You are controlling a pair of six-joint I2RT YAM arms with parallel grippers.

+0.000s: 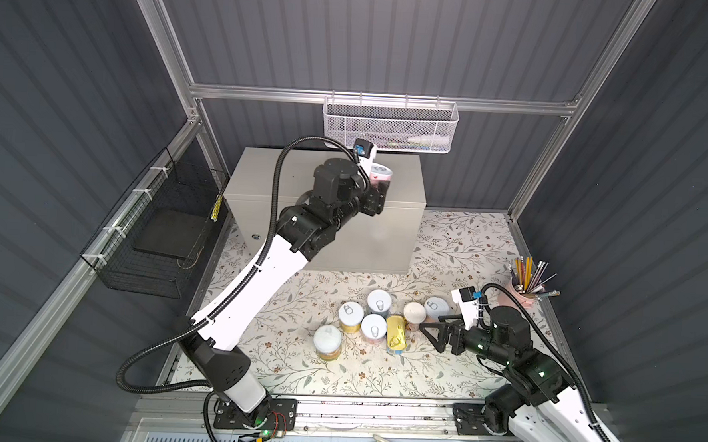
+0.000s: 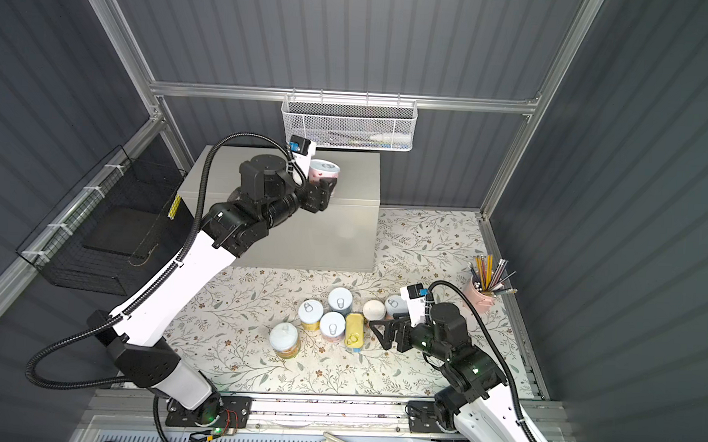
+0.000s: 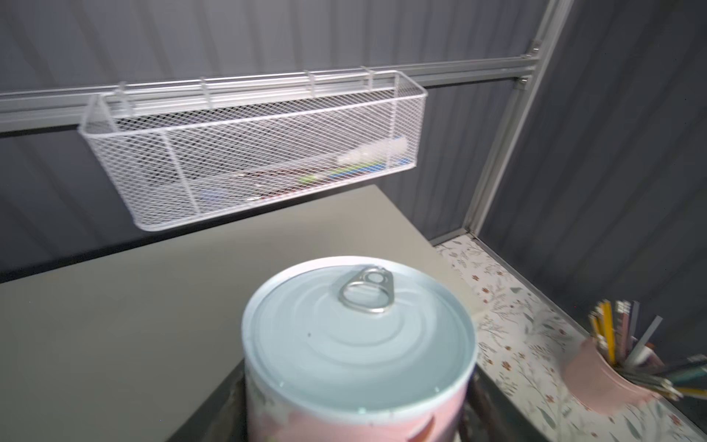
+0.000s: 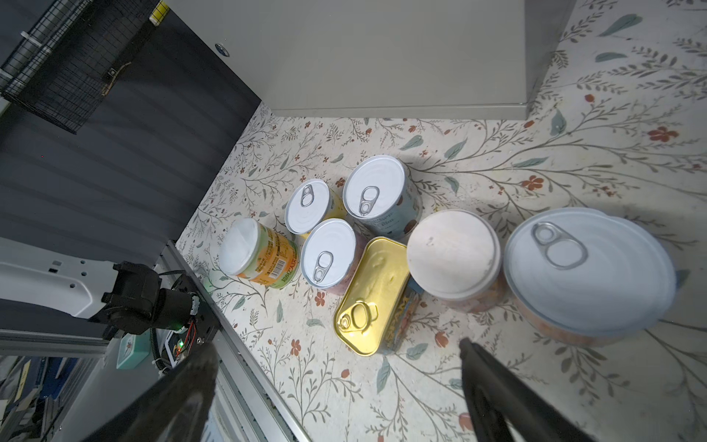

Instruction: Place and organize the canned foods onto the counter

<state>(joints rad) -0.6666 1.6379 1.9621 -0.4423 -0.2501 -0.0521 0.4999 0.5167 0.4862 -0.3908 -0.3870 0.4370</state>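
My left gripper [image 1: 381, 190] [image 2: 325, 187] [image 3: 355, 421] is shut on a pink-labelled can [image 1: 381, 174] [image 2: 324, 171] [image 3: 359, 344] with a silver pull-tab lid, held upright over the right part of the beige counter [image 1: 404, 183] [image 2: 359, 176] [image 3: 114, 325]; whether it touches the top I cannot tell. Several cans stand clustered on the floral mat: an orange one [image 1: 327, 342] [image 4: 260, 254], a yellow one [image 1: 350, 316], a pale blue one [image 1: 379, 302] [image 4: 377, 195], a white-lidded one [image 1: 414, 314] and the gold-topped tin [image 1: 396, 332] [image 4: 375, 294]. My right gripper [image 1: 432, 322] [image 2: 382, 320] [image 4: 336, 348] is open just beside them, holding nothing.
A white mesh basket [image 1: 390, 126] [image 3: 248, 153] hangs on the back rail just above the counter's far edge. A black wire basket [image 1: 164, 228] hangs on the left wall. A pink pencil cup [image 1: 523, 293] [image 3: 604, 379] stands at the mat's right edge.
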